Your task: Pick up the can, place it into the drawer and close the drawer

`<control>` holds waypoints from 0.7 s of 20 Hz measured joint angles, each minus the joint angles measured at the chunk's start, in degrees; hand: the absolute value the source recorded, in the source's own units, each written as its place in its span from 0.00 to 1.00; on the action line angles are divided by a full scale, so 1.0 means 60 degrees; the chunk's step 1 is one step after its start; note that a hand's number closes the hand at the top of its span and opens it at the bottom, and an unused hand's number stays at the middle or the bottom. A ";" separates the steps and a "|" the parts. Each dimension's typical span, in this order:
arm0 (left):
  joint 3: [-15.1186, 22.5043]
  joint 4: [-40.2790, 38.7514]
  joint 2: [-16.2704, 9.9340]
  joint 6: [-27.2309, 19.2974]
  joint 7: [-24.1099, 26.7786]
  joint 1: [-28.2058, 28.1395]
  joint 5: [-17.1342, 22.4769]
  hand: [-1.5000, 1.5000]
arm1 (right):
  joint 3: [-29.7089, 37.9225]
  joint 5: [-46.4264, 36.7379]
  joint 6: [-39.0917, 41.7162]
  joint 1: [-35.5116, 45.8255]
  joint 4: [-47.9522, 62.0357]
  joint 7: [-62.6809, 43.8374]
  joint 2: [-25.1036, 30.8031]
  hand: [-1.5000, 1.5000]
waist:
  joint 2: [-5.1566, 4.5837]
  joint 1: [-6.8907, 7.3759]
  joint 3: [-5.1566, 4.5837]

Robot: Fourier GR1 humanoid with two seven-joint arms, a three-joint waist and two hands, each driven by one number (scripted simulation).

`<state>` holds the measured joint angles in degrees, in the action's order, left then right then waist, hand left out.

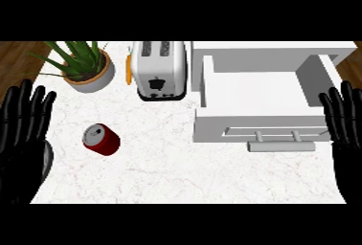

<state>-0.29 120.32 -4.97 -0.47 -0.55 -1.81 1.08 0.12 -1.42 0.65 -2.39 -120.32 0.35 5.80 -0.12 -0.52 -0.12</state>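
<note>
The red can point(101, 139) stands upright on the white surface point(176, 177), left of centre, touching nothing. The drawer point(258, 103) stands pulled open at the right, its handle point(281, 145) at its lower front. A toaster point(162, 69) sits at the top centre, just left of the drawer, with an orange carrot point(129, 69) along its left side and a potted plant point(88, 67) at the upper left. The left hand point(25, 139) at the left edge and the right hand point(345, 119) at the right edge both rest with fingers straight and spread, holding nothing.
</note>
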 measured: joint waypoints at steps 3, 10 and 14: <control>0.0027 -0.0081 -0.0036 0.0190 0.0005 0.0239 0.0080 0.00 | 0.0146 0.0027 0.0026 0.0220 -0.0010 -0.0062 0.0031 0.00 | 0.0010 0.0041 0.0012; 0.0494 -0.0629 0.0081 -0.0091 -0.1252 0.0228 -0.0523 0.00 | 0.0074 -0.0148 -0.0378 -0.0055 0.0050 -0.1329 -0.0237 0.00 | 0.0005 0.0052 0.0024; 0.0717 -0.0530 0.0151 -0.0357 -0.2458 0.0275 -0.0900 0.00 | 0.0062 -0.0125 -0.0390 -0.0477 -0.0094 -0.1956 -0.0263 0.00 | 0.0022 0.0052 0.0024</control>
<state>4.01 117.14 -4.07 -2.61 -15.30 -0.15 -4.32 0.49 -2.17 -1.69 -5.25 -120.88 -11.38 4.23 0.01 -0.21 0.02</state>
